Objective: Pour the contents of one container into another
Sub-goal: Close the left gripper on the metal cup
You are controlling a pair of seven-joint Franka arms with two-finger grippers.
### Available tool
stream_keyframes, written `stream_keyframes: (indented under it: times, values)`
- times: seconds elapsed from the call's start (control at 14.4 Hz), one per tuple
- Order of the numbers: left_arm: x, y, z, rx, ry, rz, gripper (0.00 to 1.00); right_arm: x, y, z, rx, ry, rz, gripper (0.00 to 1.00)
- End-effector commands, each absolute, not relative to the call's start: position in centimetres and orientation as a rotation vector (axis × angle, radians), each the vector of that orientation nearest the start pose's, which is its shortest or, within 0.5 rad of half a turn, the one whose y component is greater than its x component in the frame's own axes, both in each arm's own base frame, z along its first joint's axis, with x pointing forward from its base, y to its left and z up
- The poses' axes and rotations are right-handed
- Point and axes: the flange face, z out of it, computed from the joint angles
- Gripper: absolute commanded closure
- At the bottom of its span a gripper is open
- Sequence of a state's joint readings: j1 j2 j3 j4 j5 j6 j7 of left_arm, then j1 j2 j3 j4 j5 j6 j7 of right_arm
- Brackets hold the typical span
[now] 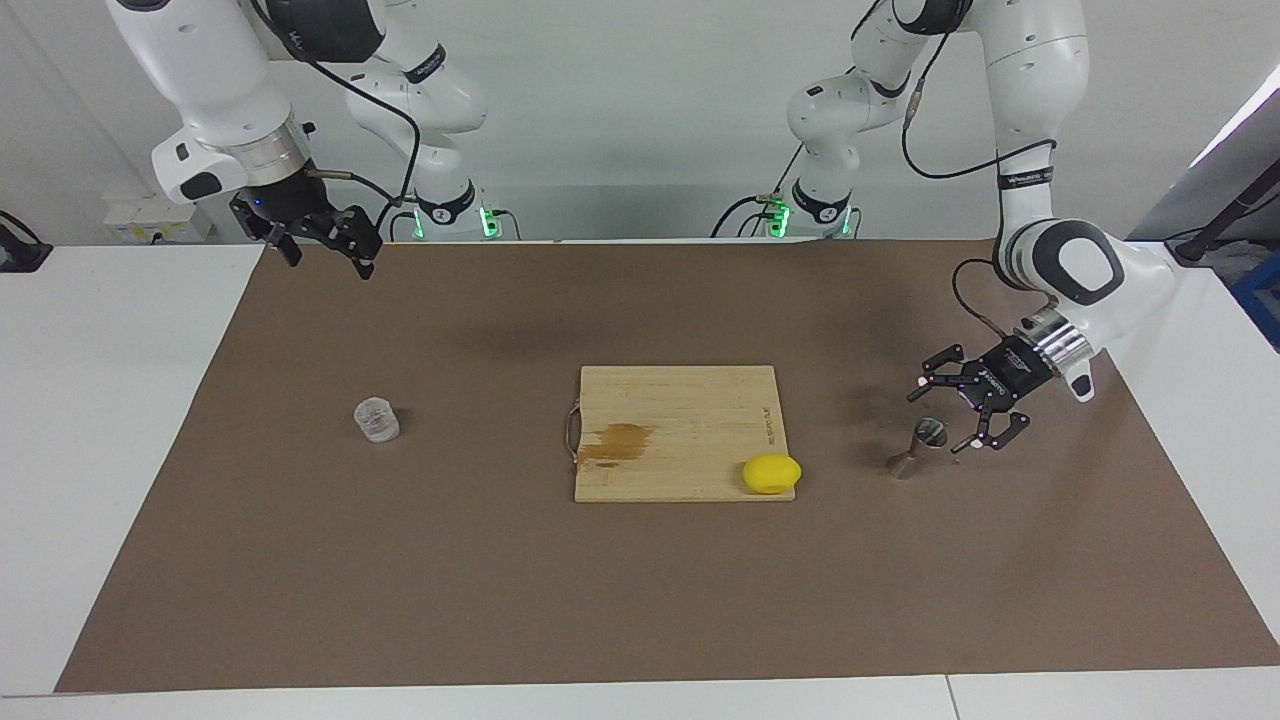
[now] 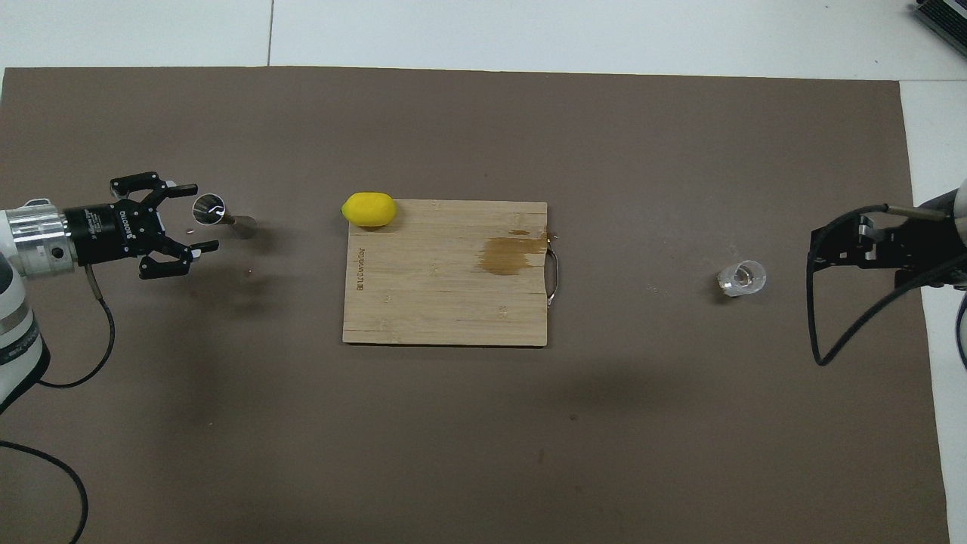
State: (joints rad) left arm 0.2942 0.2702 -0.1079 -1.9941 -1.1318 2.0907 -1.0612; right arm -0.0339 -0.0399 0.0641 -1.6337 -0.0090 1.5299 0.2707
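Note:
The clear glass tumbler stands upright on the brown mat toward the right arm's end. The silver hourglass jigger stands on the mat toward the left arm's end. My left gripper is open and level with the jigger's upper cup, one finger on each side of it, with gaps showing. High in the air, my right gripper waits open over the mat near the right arm's end, holding nothing.
A wooden cutting board with a brown stain lies mid-mat, its metal handle toward the tumbler. A yellow lemon rests on the board's corner nearest the jigger. The mat lies on a white table.

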Motion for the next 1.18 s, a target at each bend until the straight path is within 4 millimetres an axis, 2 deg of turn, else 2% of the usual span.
stream_keyframes:
  times: [0.0, 0.35, 0.7, 0.77, 0.84, 0.91, 0.97, 1.04, 1.11]
  values:
    - [59.31, 6.35, 33.53, 1.239, 1.886, -0.633, 0.01, 52.99, 1.17, 61.41, -3.139, 0.366, 0.096, 0.00]
    - [59.22, 6.27, 33.13, 1.235, 1.896, -0.622, 0.09, 52.99, 1.17, 61.41, -3.139, 0.366, 0.096, 0.00]
    - [58.94, 6.05, 32.68, 1.218, 1.906, -0.627, 0.24, 53.01, 1.09, 61.42, -3.139, 0.370, 0.094, 0.00]
    - [58.94, 6.05, 32.67, 1.218, 1.906, -0.627, 0.38, 53.01, 0.92, 61.42, -3.138, 0.373, 0.094, 0.00]
    - [58.89, 6.02, 32.70, 1.217, 1.905, -0.629, 0.78, 53.02, 0.84, 61.50, -3.138, 0.373, 0.091, 0.00]
    - [58.92, 6.10, 32.77, 1.205, 1.913, -0.635, 1.00, 52.95, 0.92, 61.45, -3.139, 0.371, 0.101, 0.00]
    - [58.99, 6.07, 32.90, 1.202, 1.912, -0.638, 1.00, 52.91, 0.85, 61.35, -3.136, 0.385, 0.108, 0.00]
    - [59.18, 6.12, 33.13, 1.201, 1.908, -0.640, 1.00, 53.12, 1.33, 61.46, -3.118, 0.416, 0.087, 0.07]
    - [59.24, 5.96, 33.26, 1.205, 1.902, -0.648, 1.00, 53.21, 1.40, 61.42, -3.095, 0.483, 0.085, 0.09]
